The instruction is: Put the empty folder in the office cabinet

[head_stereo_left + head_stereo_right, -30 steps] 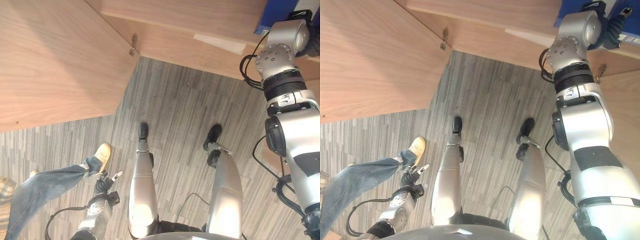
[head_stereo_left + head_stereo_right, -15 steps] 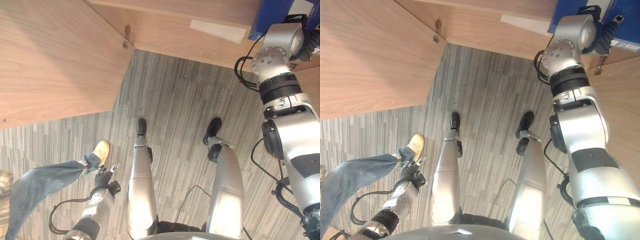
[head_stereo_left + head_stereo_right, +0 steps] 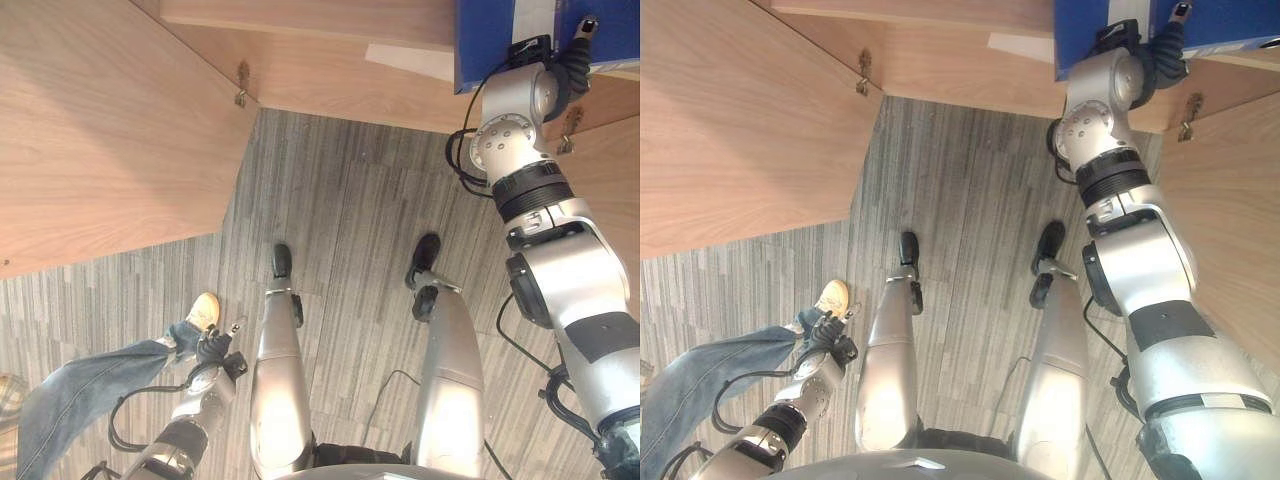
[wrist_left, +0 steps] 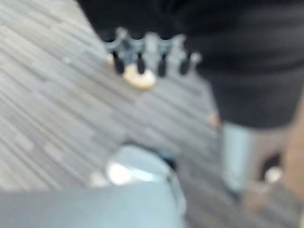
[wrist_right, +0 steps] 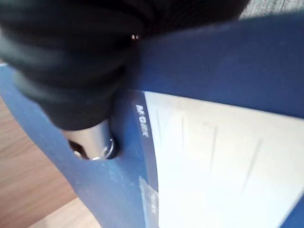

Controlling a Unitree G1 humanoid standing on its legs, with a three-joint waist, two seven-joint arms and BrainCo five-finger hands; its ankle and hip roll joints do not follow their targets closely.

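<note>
My right hand (image 3: pixel 570 65) is up at the office cabinet (image 3: pixel 330 55), gripping the blue folder (image 3: pixel 490 40). Right wrist view: one finger's metal tip lies against the folder, and the dark cover presses against the blue face beside the white label (image 5: pixel 213 161). So the right fingers are closed on the folder.

The folder sits at the cabinet's front edge, over the wooden panel, partly cut off by the top of the head views. I can't tell how far in it is, or whether it rests on a shelf.

Cabinet door (image 3: pixel 100 130) is swung open on my left, with a metal hinge (image 3: pixel 241 85) at its inner corner. A second hinge (image 3: pixel 1187 115) shows on the right-side door panel (image 3: pixel 1230 220).

My left hand (image 3: pixel 215 350) hangs low by my side above the grey striped carpet (image 3: pixel 350 210). Left wrist view shows its fingers (image 4: pixel 142 54) straight, side by side, holding nothing.

A person's leg in blue jeans (image 3: pixel 90 395) with a tan shoe (image 3: pixel 205 310) is just beside my left hand.
</note>
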